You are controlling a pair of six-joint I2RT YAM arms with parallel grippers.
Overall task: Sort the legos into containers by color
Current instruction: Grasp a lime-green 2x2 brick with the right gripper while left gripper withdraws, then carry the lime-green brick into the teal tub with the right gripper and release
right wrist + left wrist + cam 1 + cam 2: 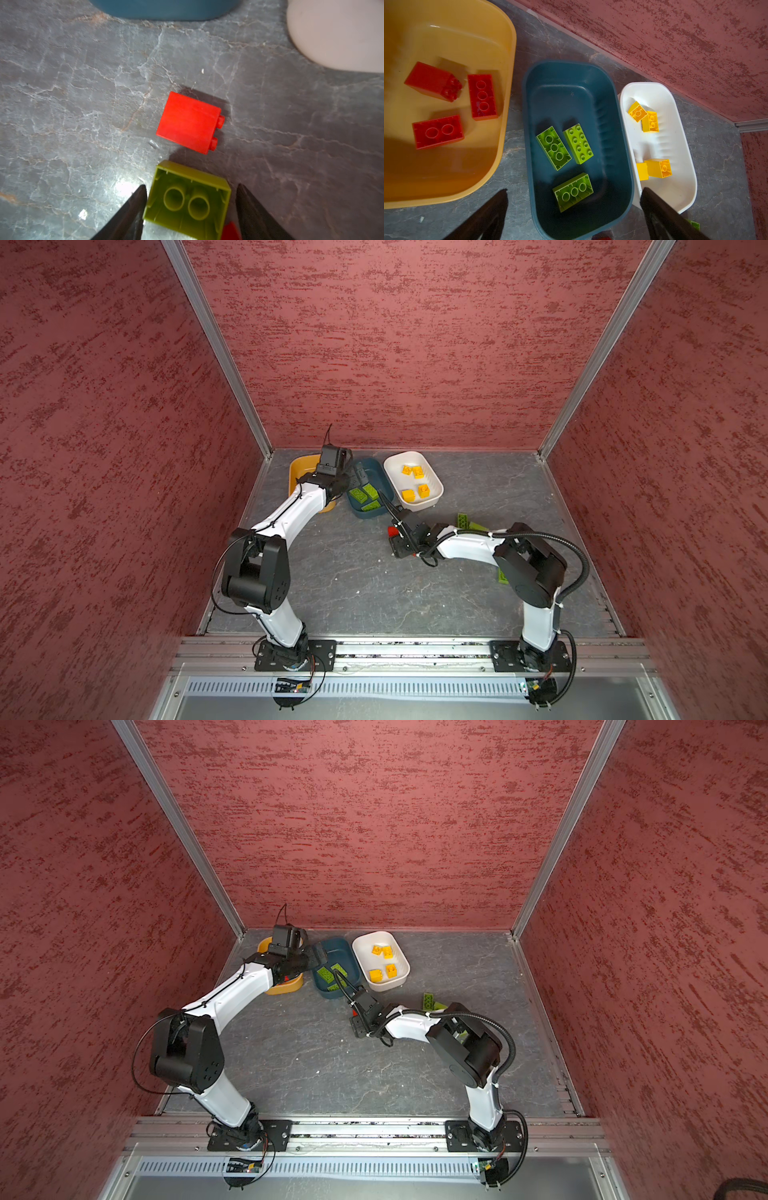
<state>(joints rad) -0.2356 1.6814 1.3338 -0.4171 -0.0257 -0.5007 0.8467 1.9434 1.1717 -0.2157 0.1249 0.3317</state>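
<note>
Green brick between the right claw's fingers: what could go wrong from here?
The right gripper straddles the upside-down green brick off-centre, so closing may twist or squirt it out. A red piece at its corner could get pinched too. The red brick just ahead may get knocked.

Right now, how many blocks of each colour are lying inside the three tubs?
Red blocks, in the yellow tub: 3
Green blocks, in the blue tub: 3
Yellow blocks, in the white tub: 4
Total: 10
</note>
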